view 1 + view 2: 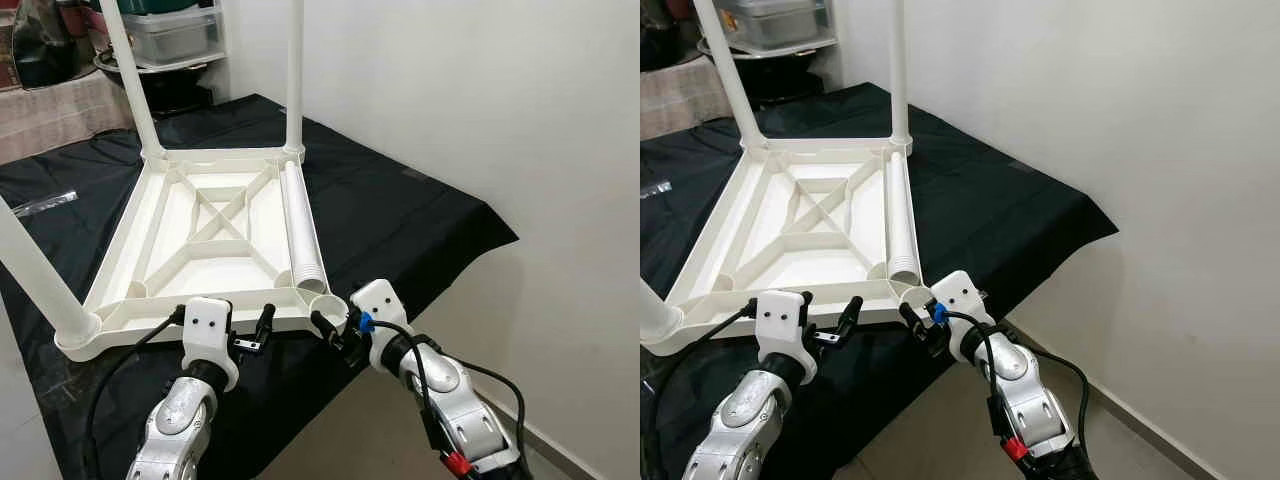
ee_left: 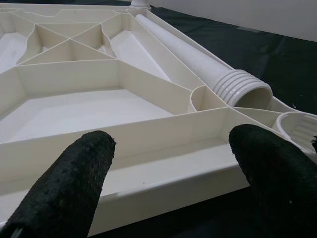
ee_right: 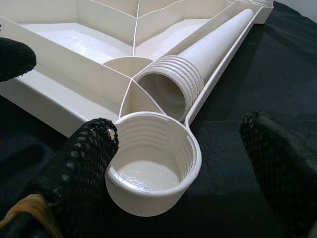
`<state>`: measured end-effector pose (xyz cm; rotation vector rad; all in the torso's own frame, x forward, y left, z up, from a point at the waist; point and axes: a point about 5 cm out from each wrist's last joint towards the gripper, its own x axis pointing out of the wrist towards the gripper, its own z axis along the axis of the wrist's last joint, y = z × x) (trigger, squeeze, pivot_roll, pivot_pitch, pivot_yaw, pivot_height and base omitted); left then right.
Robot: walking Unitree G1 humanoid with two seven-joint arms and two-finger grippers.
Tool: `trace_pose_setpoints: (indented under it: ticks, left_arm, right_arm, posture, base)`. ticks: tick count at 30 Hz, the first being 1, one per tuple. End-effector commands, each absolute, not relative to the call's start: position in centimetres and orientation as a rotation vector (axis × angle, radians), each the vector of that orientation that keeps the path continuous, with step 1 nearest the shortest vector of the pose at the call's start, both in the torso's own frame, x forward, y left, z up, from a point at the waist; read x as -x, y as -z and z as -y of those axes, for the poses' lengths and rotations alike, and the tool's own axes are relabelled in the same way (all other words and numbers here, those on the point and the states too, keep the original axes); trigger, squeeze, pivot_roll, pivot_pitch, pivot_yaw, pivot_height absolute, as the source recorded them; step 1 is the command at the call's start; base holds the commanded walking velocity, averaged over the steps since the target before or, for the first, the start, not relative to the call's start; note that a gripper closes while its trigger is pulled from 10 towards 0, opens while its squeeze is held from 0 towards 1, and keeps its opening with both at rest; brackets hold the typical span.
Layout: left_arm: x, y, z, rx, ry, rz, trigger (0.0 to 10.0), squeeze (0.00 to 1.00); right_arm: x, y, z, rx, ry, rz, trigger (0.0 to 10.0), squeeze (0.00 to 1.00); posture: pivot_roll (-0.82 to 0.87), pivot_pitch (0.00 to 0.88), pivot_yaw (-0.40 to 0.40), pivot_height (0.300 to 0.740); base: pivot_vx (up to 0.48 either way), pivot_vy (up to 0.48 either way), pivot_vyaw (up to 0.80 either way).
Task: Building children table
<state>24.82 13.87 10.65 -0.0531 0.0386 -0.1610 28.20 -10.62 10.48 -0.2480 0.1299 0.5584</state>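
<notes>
A white plastic table top (image 1: 150, 215) lies upside down on black cloth. Three legs stand screwed into its corners: far left (image 1: 125, 70), far right (image 1: 294, 70) and near left (image 1: 35, 275). A loose leg (image 1: 300, 225) lies inside the top along its right edge, its threaded end (image 3: 173, 79) beside the empty near right corner socket (image 3: 148, 163). My right gripper (image 3: 181, 126) is open, its fingers either side of that socket. At the top's near edge my left gripper (image 2: 171, 144) hovers open, holding nothing.
The black-covered surface (image 1: 400, 210) ends just in front of me and on the right, near a white wall (image 1: 500, 100). A clear plastic bag (image 1: 45, 203) lies on the cloth at the left. Storage boxes (image 1: 180, 35) stand at the back.
</notes>
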Motion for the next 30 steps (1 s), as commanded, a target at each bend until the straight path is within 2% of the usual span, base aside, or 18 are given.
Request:
trace_pose_setpoints:
  ticks: [1,18,30]
  left_arm:
    - [-24.68,-10.4,-14.06,0.061,0.149,-0.053,10.0,0.0]
    - [-25.07,-10.06,-14.08,0.072,0.143,-0.065,10.0,0.0]
    - [-25.47,-10.28,-14.11,0.079,0.118,-0.046,10.0,0.0]
  right_arm:
    - [-28.01,-10.28,10.81,0.247,-0.556,-0.149,10.0,0.0]
    - [-28.34,-9.89,10.85,0.242,-0.556,-0.167,10.0,0.0]
    - [-28.78,-10.01,11.1,0.24,-0.55,-0.168,10.0,0.0]
  posture:
    - [-0.1,0.0,-0.048,0.74]
    - [-0.1,0.0,-0.034,0.74]
    - [-0.08,0.0,-0.077,0.74]
  base:
    - [0.0,0.0,0.0]
    - [0.0,0.0,0.0]
    - [0.0,0.0,0.0]
